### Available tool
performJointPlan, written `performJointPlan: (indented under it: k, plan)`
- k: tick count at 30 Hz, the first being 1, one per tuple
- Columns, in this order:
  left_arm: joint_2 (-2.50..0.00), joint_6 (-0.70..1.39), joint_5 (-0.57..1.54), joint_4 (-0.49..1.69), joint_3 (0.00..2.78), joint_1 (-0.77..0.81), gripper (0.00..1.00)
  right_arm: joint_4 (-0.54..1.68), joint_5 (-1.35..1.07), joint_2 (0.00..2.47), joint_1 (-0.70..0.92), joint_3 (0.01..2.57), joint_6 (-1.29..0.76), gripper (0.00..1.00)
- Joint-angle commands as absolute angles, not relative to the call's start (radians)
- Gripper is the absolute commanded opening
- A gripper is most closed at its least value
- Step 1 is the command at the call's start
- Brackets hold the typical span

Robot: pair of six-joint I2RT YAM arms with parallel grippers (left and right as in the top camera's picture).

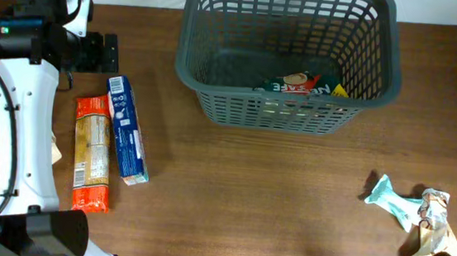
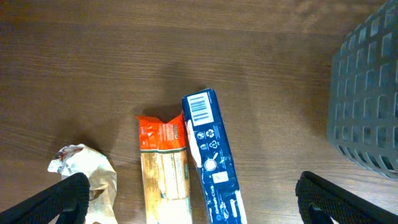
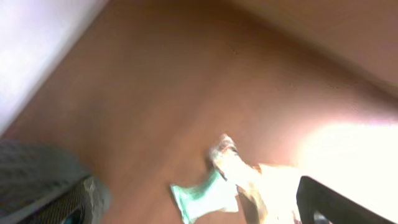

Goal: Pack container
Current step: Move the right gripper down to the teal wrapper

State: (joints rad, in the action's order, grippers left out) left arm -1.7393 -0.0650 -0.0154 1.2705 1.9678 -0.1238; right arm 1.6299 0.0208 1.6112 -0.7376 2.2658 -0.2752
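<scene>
Only overhead: the container (image 1: 284, 112) is seen whole at the far edge of the bench (image 1: 272, 198), right of its middle, and a green and red packet (image 1: 299, 84) is shown inside against the near wall.
Only left wrist: a crumpled wrapper (image 2: 87, 171) is shown just beside the orange packet (image 2: 163, 168); overhead it is mostly hidden by the arm.
Left edge: the orange packet and a blue box (image 2: 211, 162) are laid side by side, touching.
Left claw (image 1: 106, 53): its fingers (image 2: 59, 202) are held wide apart, with nothing gripped.
Right claw (image 3: 199, 205): the view is blurred, but the fingers are seen apart, with nothing gripped.
Near right corner: a teal packet (image 1: 388, 196) and a pale crumpled packet (image 1: 432, 216) are seen touching.
</scene>
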Motion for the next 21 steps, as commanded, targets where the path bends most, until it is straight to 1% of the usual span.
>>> performJointPlan:
  k: [1, 4, 6, 8, 12, 14, 18, 21]
  plan:
    - [-1.735, -0.085, -0.026, 1.268, 1.977, -0.126, 0.99, 1.699, 0.052, 1.608, -0.887, 2.198, -0.374, 0.99]
    - [-1.735, -0.085, -0.026, 1.267, 1.977, -0.126, 0.99, 1.699, -0.031, 1.552, -0.994, 2.051, -0.379, 0.99]
    - [-1.735, -0.085, -0.026, 1.267, 1.977, -0.126, 0.99, 1.698, -0.056, 1.488, -1.028, 1.916, -0.379, 0.99]
    - [-1.735, -0.086, -0.026, 1.267, 1.977, -0.126, 0.99, 1.682, -0.056, 1.409, -1.026, 1.766, -0.379, 0.99]
    - [-1.735, -0.108, -0.026, 1.267, 1.977, -0.126, 0.99, 1.604, -0.035, 1.219, -0.973, 1.510, -0.369, 0.99]
    - [-1.735, -0.108, -0.026, 1.266, 1.977, -0.126, 0.99, 1.575, 0.015, 1.103, -0.915, 1.393, -0.348, 0.99]
    - [-1.735, -0.108, -0.026, 1.253, 1.977, -0.128, 0.99, 1.547, 0.120, 0.943, -0.782, 1.241, -0.316, 0.99]
    - [-1.736, -0.111, -0.026, 1.238, 1.977, -0.128, 0.99, 1.507, 0.113, 0.867, -0.737, 1.232, -0.320, 0.99]
